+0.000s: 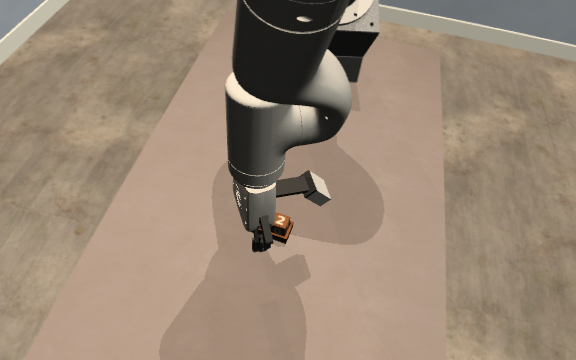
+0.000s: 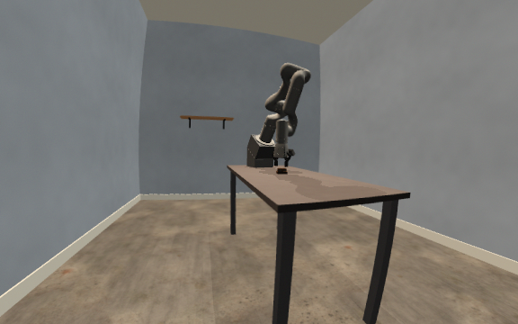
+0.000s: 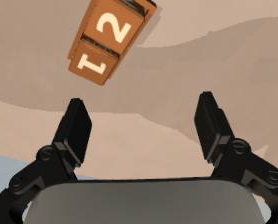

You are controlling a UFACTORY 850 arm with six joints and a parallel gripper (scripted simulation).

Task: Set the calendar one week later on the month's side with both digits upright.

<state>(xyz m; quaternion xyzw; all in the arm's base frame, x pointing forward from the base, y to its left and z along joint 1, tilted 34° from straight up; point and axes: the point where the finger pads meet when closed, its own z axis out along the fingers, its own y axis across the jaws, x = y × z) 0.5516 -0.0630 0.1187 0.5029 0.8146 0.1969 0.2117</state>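
Note:
The calendar (image 3: 110, 30) is a small dark tray with two orange cubes side by side. In the wrist view their top faces show a white 2 (image 3: 114, 27) and a white 1 (image 3: 93, 64). In the top view only the cube with the 2 (image 1: 281, 221) shows; the arm hides the other. My gripper (image 3: 141, 108) is open and empty, above the table and apart from the calendar. It also shows in the top view (image 1: 261, 241), close beside the tray. The month's name is not visible.
The calendar sits on a brown table (image 2: 313, 184) not far from the robot base (image 2: 259, 155). The wrist camera bracket (image 1: 313, 189) juts out above the tray. A wall shelf (image 2: 206, 119) hangs far behind.

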